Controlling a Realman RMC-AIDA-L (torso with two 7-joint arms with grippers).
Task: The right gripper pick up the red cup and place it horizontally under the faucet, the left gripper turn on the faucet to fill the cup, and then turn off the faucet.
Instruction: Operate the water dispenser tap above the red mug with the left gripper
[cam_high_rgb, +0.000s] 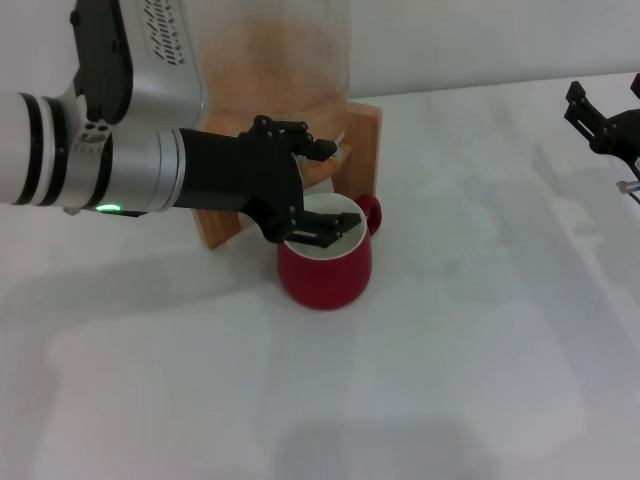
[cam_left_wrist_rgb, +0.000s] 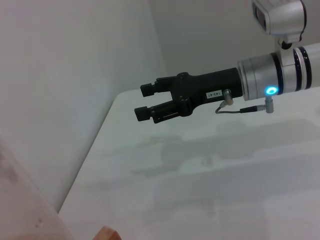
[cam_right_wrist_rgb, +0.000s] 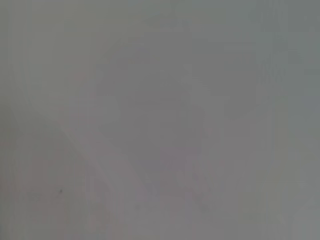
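The red cup (cam_high_rgb: 326, 270) stands upright on the white table, right in front of the wooden stand (cam_high_rgb: 362, 130) that holds the glass dispenser (cam_high_rgb: 270, 50). Its handle points back and to the right. My left gripper (cam_high_rgb: 328, 190) reaches in from the left, open, with one finger up by the stand and the other over the cup's white inside. The faucet is hidden behind these fingers. Far off at the right edge, my right gripper (cam_high_rgb: 600, 118) hovers away from the cup. In the left wrist view the right gripper (cam_left_wrist_rgb: 145, 102) shows open and holds nothing.
The white table (cam_high_rgb: 480, 380) stretches wide in front of and to the right of the cup. A white wall (cam_high_rgb: 480, 40) closes the back. The right wrist view gives only a plain grey surface.
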